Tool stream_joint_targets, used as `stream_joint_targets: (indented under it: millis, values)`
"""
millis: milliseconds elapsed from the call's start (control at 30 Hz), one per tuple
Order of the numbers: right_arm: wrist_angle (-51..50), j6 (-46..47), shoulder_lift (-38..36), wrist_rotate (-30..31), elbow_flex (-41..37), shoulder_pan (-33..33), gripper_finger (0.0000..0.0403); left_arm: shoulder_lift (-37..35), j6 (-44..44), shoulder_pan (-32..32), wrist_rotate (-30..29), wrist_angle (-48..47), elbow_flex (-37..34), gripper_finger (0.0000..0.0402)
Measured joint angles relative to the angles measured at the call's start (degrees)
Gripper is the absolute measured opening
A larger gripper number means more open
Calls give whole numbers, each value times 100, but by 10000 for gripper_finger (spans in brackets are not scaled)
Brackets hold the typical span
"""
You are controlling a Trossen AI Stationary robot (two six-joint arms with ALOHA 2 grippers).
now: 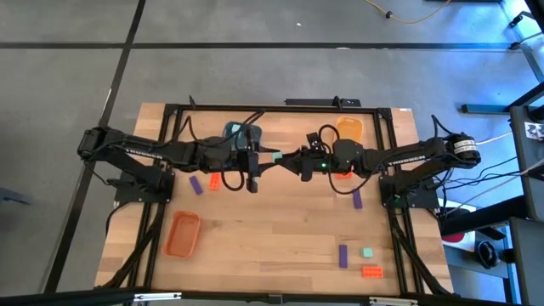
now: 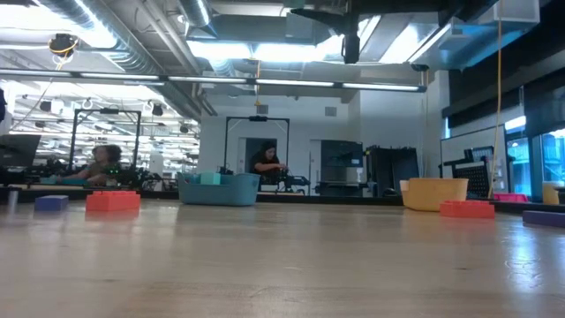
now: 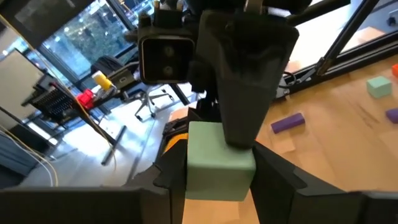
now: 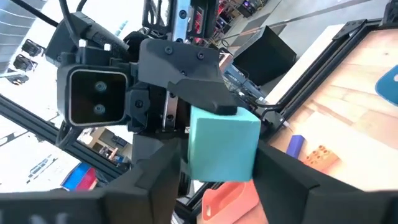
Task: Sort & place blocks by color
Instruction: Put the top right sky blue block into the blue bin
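A pale teal-green block (image 1: 277, 156) hangs in the air over the middle of the table, between my two grippers, which meet tip to tip. My left gripper (image 3: 221, 177) comes from the table's left and is shut on the block (image 3: 219, 158). My right gripper (image 4: 221, 177) comes from the right. It is open, its fingers standing close on two other sides of the same block (image 4: 224, 143). Other blocks lie loose on the table: purple (image 1: 196, 184), orange-red (image 1: 214, 179) and purple (image 1: 357, 199). My left gripper pinches the teal-green block between its two fingers, on two opposite side faces (image 3: 191, 168). The fingers come level from the table's left. The block is lifted well clear of the table.
A blue tray (image 1: 240, 133) holding a teal block (image 2: 209, 178) and a yellow-orange tray (image 1: 349, 127) stand at the far edge. An orange tray (image 1: 182, 235) lies near left. Three more blocks (image 1: 367, 253) lie near right. The black frame (image 1: 255, 108) rims the table.
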Motion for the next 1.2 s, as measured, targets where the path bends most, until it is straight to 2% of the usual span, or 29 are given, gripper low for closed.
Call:
stream_joint_targets:
  millis: [133,333,433,567,667,767,900,1067,1200]
  values:
    - [-484,-150,-297,0,-4,-47,215,-163,-249,23,-71,-408,0,125]
    - [-1830,-758,-1195,18,-4,-215,220,-781,-716,292,-139,-1346,-11,125]
    - [-2551,-1119,-1699,48,-4,-229,221,-1246,-1134,646,180,-1837,-37,125]
    - [-3240,-1674,-2192,277,-4,-212,221,-1890,-1782,1265,1313,-1676,-418,125]
    - [-3346,-2186,-2349,297,-2,-169,222,-2297,-2372,1665,2231,-1052,-961,125]
    - [-3394,-3234,-2334,278,-2,-120,222,-2596,-3049,1933,2848,-262,-1594,125]
    - [-3367,-4270,-2265,279,-2,-61,222,-2823,-3765,2099,3215,356,-2267,125]
    - [-3338,-4353,-2172,280,-2,-59,222,-2848,-4072,2107,3514,441,-2603,125]
    - [-3326,-4340,-2153,268,-2,-59,222,-2848,-4075,2048,3454,526,-2605,125]
